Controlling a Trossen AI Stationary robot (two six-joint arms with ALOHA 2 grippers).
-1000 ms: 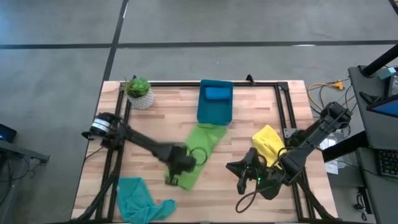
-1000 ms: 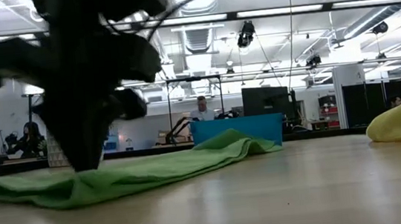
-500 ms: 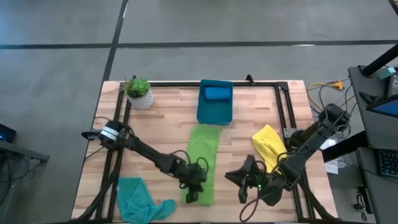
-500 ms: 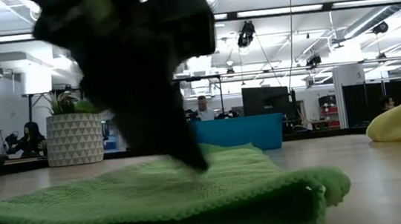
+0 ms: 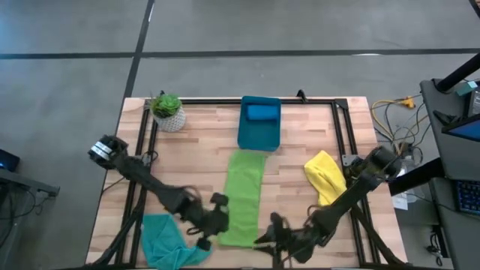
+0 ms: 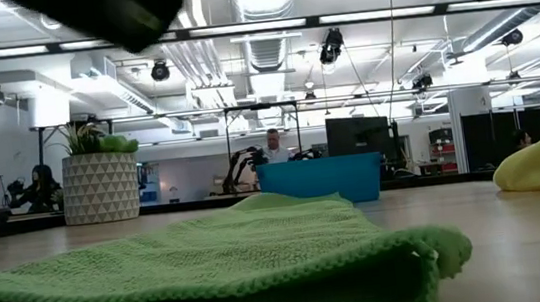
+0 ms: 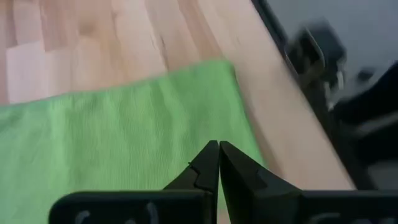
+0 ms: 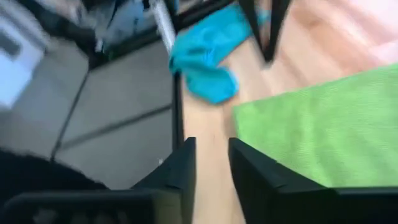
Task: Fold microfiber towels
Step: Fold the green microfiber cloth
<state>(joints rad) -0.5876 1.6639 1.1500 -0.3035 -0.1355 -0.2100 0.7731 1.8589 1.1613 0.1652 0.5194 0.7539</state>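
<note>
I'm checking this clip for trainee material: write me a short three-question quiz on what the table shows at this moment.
1. True or false: the lime green towel lies flat as a long strip.
2. Which towel lies beside the left gripper? A yellow, B teal, C blue.
3. Where is the blue towel?

Key:
1. True.
2. B, the teal towel at the near left corner; the yellow towel is on the right.
3. In the teal-blue bin.
</note>
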